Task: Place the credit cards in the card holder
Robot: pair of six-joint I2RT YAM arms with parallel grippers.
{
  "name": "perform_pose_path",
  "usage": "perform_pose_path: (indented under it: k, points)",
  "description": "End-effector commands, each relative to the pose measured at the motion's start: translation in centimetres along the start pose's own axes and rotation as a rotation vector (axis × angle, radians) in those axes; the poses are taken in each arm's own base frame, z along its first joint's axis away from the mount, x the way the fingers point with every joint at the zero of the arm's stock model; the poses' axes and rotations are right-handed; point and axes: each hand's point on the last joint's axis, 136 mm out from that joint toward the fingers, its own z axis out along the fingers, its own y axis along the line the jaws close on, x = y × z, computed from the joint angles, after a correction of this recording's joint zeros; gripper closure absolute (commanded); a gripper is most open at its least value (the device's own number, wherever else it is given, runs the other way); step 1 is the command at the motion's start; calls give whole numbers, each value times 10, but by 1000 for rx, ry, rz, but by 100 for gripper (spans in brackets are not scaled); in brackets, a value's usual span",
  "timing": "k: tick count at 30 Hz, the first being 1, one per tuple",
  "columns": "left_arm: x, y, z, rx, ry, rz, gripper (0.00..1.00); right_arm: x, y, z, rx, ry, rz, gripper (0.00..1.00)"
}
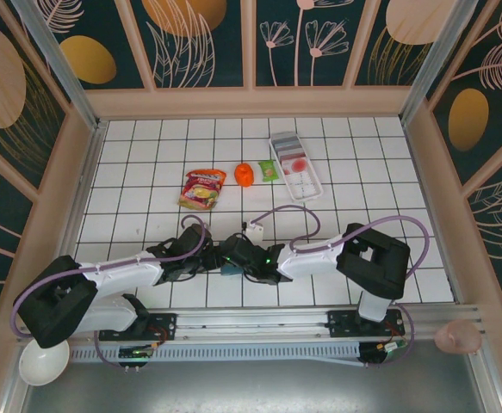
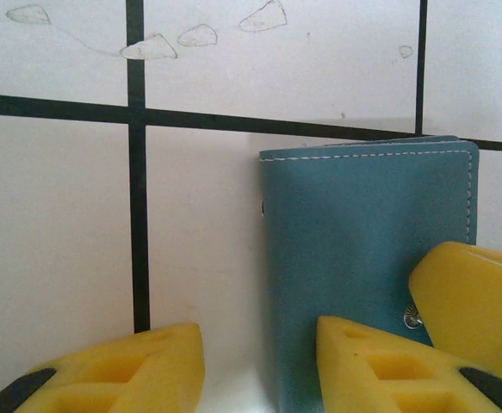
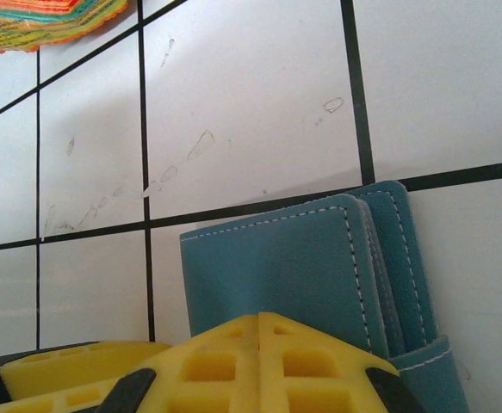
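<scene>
On the left gripper (image 2: pixel 259 344) the jaws stand apart, straddling one side edge of the card holder (image 2: pixel 358 232). On the right gripper (image 3: pixel 259 325) they are together over its cover. It lies flat, midway along the near edge of the tabletop (image 1: pixel 130 155). Light and floppy, I reckon: pinch its loose flap edge.

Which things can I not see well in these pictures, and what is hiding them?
1. Left wrist view: the left gripper and the frame edge cut off the near end of the card holder.
2. Right wrist view: the shut right gripper covers the holder's near part. Whether a card is inside cannot be told.
3. Top view: both arms cover most of the holder. The credit cards in the white tray are too small to count.
</scene>
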Motion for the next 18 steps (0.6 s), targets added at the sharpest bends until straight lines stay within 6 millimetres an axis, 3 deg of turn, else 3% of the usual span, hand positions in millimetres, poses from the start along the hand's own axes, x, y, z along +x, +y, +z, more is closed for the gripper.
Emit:
perform_pose_path:
  k: [1,18]
  points:
    - [48,4,21,71,198,-25,58,-2,0,3,3,-37,6,100]
    - [44,4,18,70,172,-18,61,17,-18,14,68,-20,-24,100]
